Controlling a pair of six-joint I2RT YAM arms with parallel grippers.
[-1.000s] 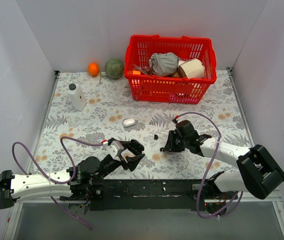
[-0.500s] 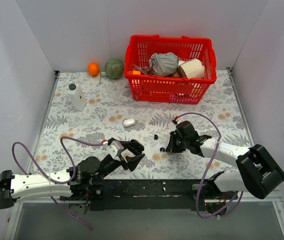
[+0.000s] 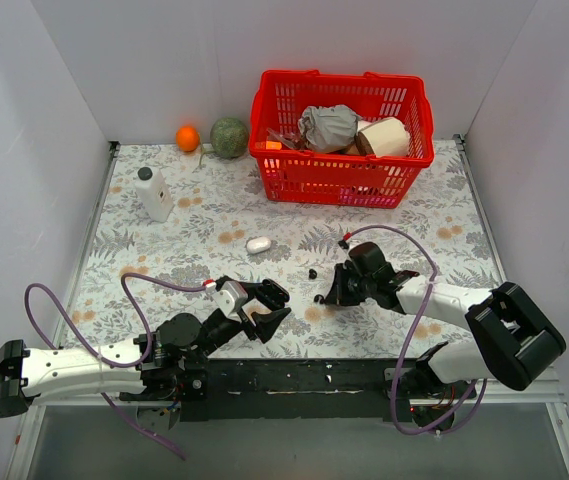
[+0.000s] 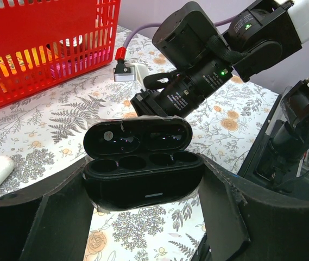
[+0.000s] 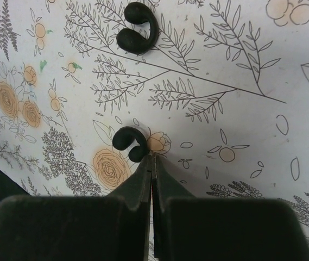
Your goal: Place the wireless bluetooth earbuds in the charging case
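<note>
Leftward is where the right pincer [image 3: 324, 296] is found displaced compared with 1 second earlier, and its jaws, parted then, are now pressed together.

Little of the task is judged to be done. The black charging case [image 4: 143, 179] is held by its sides in the left pincer [image 3: 273, 306], with the lid swung open and both of its 2 wells empty. A small white pebble-shaped case [image 3: 258, 244] is left shut on the surface [image 3: 164, 262], well apart from both arms. Both earbuds are still lying on the surface. The near earbud [image 5: 128, 142] is touched at 1 end by the closed tips of the right pincer. Nothing is seen between the jaws in the right wrist view, so the bud is judged to be nudged, not pinched. The far earbud [image 5: 135, 33] is lying apart, further out. A fresh grip is probably needed, after which each of the 2 buds has to be carried over and seated in a well.

As for the rest of the change, the near earbud was already visible at the pincer's tips 1 second earlier and is now slightly further left. The far earbud, the left arm and the held case are unchanged in place.
</note>
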